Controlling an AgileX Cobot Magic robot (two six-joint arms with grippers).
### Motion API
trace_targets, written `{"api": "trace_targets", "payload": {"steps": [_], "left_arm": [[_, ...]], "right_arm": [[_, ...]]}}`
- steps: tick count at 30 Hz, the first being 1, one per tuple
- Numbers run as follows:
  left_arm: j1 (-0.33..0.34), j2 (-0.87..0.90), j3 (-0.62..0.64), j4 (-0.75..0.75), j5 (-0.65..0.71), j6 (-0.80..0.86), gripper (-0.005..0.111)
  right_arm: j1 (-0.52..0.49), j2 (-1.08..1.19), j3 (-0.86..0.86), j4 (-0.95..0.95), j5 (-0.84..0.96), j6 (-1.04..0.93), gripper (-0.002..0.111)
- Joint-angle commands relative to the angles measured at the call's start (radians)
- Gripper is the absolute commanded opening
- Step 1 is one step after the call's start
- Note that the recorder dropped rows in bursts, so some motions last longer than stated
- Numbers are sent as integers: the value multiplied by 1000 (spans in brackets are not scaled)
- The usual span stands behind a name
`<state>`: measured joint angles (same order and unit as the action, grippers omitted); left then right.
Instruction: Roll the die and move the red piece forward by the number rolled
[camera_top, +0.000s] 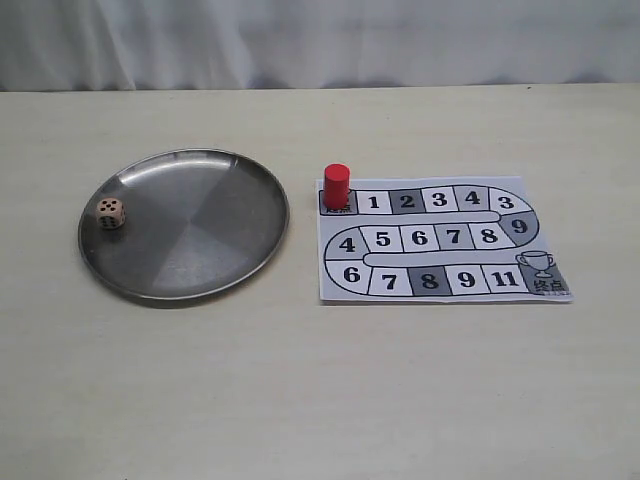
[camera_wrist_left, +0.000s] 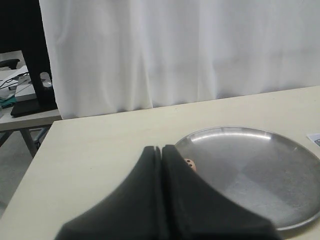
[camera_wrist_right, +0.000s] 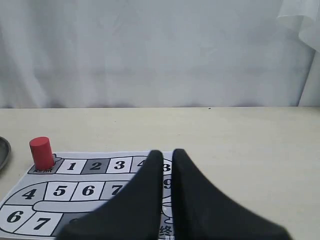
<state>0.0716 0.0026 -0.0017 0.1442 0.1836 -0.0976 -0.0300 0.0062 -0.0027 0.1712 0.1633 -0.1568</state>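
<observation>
The tan die (camera_top: 111, 212) lies inside the round metal plate (camera_top: 200, 240), near its left rim. In the left wrist view only a corner of the die (camera_wrist_left: 190, 162) peeks out beside my left gripper (camera_wrist_left: 161, 148), whose fingers are pressed together with nothing between them. The red piece (camera_top: 336, 186) stands upright on the start square of the paper game board (camera_top: 440, 240), left of square 1. My right gripper (camera_wrist_right: 167, 152) is held back from the board, its fingers a thin slit apart and holding nothing; the red piece (camera_wrist_right: 41, 153) is far off to its side. Neither gripper shows in the exterior view.
The board (camera_wrist_right: 75, 190) has numbered squares winding to a trophy square (camera_top: 541, 270) at its lower right. The plate (camera_wrist_left: 260, 175) and board lie side by side on a pale table, with a white curtain behind.
</observation>
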Motion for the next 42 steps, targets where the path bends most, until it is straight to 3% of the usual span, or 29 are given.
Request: {"api": "trace_targets", "payload": {"steps": [1, 4, 8, 14, 17, 23, 27, 28, 32, 33, 40, 42], "left_arm": [[3, -3, 2, 0, -10, -1, 0], [3, -3, 2, 0, -10, -1, 0], [3, -3, 2, 0, -10, -1, 0], [3, -3, 2, 0, -10, -1, 0], [3, -3, 2, 0, -10, -1, 0], [3, -3, 2, 0, -10, -1, 0], [3, -3, 2, 0, -10, -1, 0], [3, -3, 2, 0, -10, -1, 0], [3, -3, 2, 0, -10, -1, 0], [3, -3, 2, 0, -10, -1, 0], [3, -3, 2, 0, -10, -1, 0], [3, -3, 2, 0, -10, -1, 0]], "right_arm": [[-3, -6, 3, 1, -17, -2, 6], [-3, -6, 3, 62, -90, 90, 6], [-3, -6, 3, 194, -353, 169, 6], [-3, 62, -56, 117, -364, 198, 6], [-3, 246, -60, 36, -361, 242, 6], [-2, 837, -192, -162, -329, 420, 6], [145, 1134, -289, -216, -326, 457, 6], [247, 1249, -353, -226, -335, 457, 6], [419, 1452, -526, -271, -318, 457, 6], [488, 1550, -646, -271, -266, 457, 6], [646, 1831, -1091, -321, -44, 453, 7], [685, 1911, -1221, -321, 6, 440, 17]]}}
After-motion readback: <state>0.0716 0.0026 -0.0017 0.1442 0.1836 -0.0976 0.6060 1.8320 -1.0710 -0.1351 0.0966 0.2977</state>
